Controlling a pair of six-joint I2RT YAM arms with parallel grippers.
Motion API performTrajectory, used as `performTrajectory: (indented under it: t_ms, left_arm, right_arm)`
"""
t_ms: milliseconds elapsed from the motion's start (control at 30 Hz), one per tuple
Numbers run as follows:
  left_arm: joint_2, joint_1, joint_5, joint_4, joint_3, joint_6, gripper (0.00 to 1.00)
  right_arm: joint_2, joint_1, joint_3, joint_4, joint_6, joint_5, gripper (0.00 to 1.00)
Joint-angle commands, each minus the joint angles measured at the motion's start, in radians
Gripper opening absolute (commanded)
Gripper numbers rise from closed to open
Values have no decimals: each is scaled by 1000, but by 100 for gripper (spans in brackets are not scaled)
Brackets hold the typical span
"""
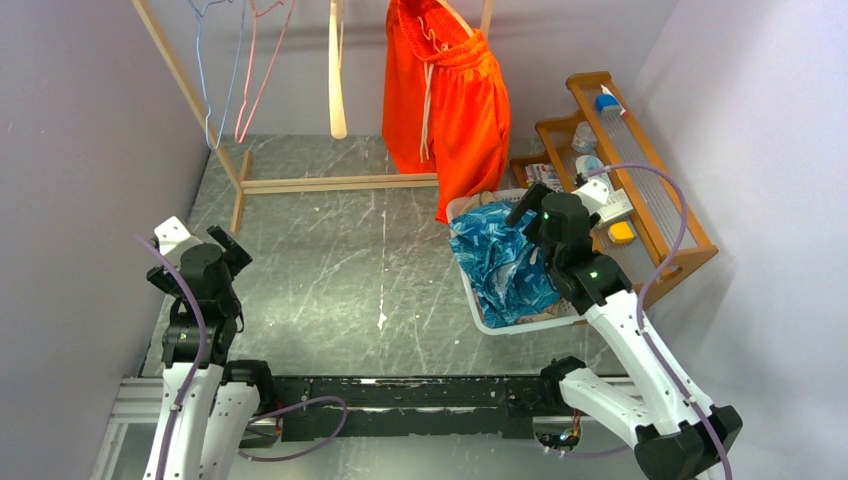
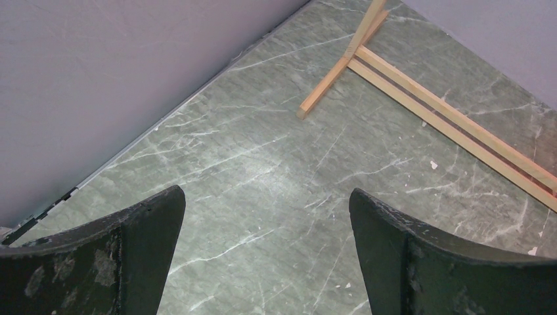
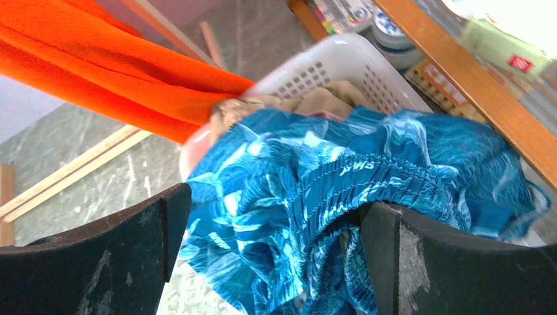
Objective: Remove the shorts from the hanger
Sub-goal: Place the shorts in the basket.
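Over the grey marbled desk (image 1: 330, 270), left hand (image 2: 266, 197) and right hand (image 3: 276, 197) gape empty; the heaped blue shorts (image 1: 445, 100) likely need grasping next.

Bright even light, soft shadows, sharp focus.

Below the right fingers (image 3: 460, 262), the heaped shorts (image 3: 315, 197) lie in the basket (image 3: 341, 62) on the desk (image 1: 330, 270). Ahead and left of them, the hanging shorts (image 1: 445, 100) hang from the rack (image 1: 330, 183), their hem at the basket's far rim. The shelf (image 1: 650, 190) stands right of those fingers. The rack's foot lies ahead and right of the left fingers (image 2: 98, 262).
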Motion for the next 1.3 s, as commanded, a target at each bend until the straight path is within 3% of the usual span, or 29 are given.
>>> performTrajectory:
  t_ms: [0,100,167,267,400,467,667,1000,1267]
  left_arm:
    - [-7,12,3,40,-9,13,99]
    - [-8,11,1,38,-9,10,99]
    - [-8,11,0,37,-9,10,99]
    - [-8,11,-4,36,-7,6,99]
    - [-11,12,-8,33,-6,5,99]
    - [-16,11,-13,29,-6,2,99]
    - [-11,11,-6,36,-9,7,99]
    - [-8,11,-4,37,-8,8,99]
    - [-10,12,0,38,-9,10,99]
  right_arm:
    - [-7,-3,-8,154,-123,-98,96]
    - [89,-3,-6,216,-156,-163,92]
    - [195,-3,38,176,-134,-152,82]
    - [337,-6,58,151,-125,-139,76]
    - [477,-23,-54,147,-11,-127,62]
    - [506,-24,-161,198,44,-180,60]
    - [537,-26,-242,182,91,-224,62]
    - [293,-26,7,65,-88,-169,86]
    - [225,-26,127,4,-113,-197,89]
